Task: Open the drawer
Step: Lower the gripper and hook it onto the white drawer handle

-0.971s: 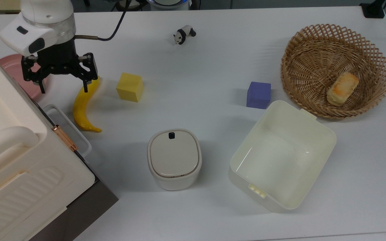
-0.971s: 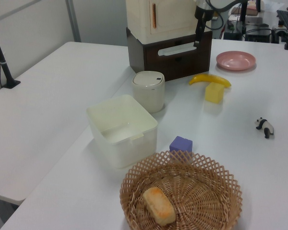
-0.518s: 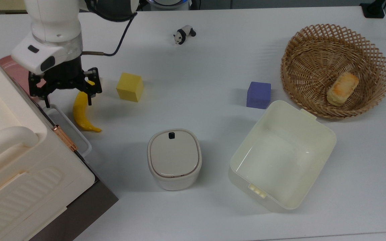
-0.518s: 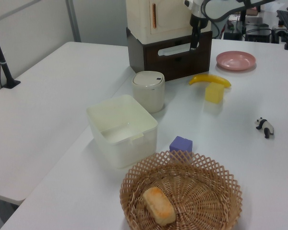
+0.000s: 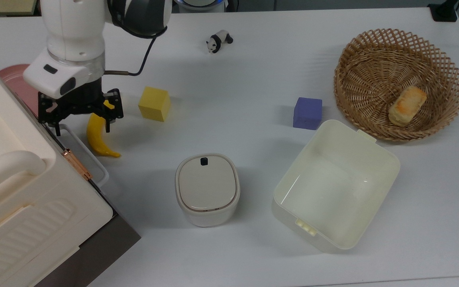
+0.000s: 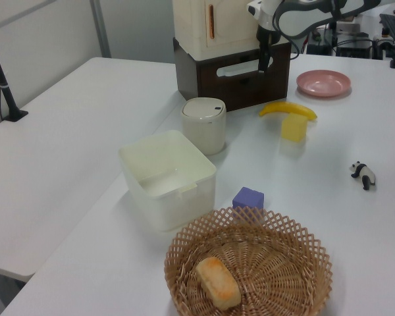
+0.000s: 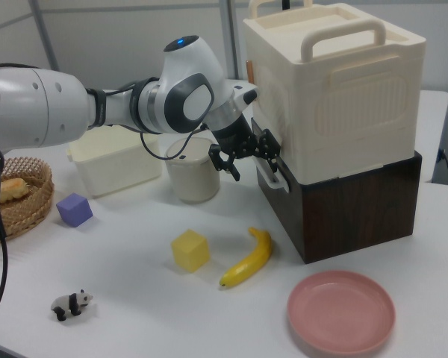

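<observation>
The drawer (image 6: 232,81) is the dark brown front under the cream case, and it looks shut, flush with the cabinet. Its white loop handle (image 5: 92,158) sticks out toward the table, and the right view has the handle (image 7: 271,177) just below my fingers. My gripper (image 5: 81,127) is open and points down over the handle's end nearest the pink plate. One fingertip (image 5: 57,129) is close to that end; the other hangs over the banana. In the left view the gripper (image 6: 261,66) is in front of the drawer's right part, and in the right view the gripper (image 7: 255,170) is beside the cabinet front.
A banana (image 5: 96,137) and a yellow cube (image 5: 154,103) lie just beside the handle. A pink plate (image 7: 341,311), a lidded cream canister (image 5: 207,189), a cream bin (image 5: 335,183), a purple cube (image 5: 307,113), a basket (image 5: 399,48) with bread and a toy panda (image 5: 218,40) are on the table.
My gripper has come down and moved toward the drawer handle, shifting to the top view's lower right. It stays open. Nothing else has moved.
</observation>
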Tool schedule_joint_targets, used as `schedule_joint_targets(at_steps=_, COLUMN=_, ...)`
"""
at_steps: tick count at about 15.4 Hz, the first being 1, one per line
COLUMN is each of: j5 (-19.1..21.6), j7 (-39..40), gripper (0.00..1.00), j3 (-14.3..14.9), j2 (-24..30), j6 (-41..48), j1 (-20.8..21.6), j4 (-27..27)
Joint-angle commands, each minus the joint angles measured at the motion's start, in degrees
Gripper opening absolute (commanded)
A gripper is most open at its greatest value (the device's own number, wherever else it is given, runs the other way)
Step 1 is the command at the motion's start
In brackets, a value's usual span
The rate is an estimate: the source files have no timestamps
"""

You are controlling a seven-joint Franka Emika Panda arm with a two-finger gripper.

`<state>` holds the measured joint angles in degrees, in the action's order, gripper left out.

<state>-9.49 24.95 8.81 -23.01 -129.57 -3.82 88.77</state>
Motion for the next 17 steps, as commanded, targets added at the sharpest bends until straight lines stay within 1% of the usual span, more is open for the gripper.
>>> schedule_joint_targets(at_steps=1, j5=-2.6, j7=0.6, gripper=1.0, j3=0.4, j2=-1.1, j6=-2.3, j1=0.9, j4=-0.5)
schedule_joint_targets(at_steps=7, j5=-2.8, j7=0.7, gripper=1.0, j3=0.4, j2=-1.0, j6=-1.8, j1=1.8, j4=-0.2)
schedule_joint_targets(at_steps=9, j5=-2.8, j7=0.9, gripper=0.95, j3=0.4, j2=-1.0, j6=-1.7, j1=1.9, j4=0.4)
schedule_joint_targets(at_steps=17, j5=-3.9, j7=1.5, gripper=0.93, j3=0.4, j2=-1.1, j6=-1.7, j1=2.2, j4=1.5)
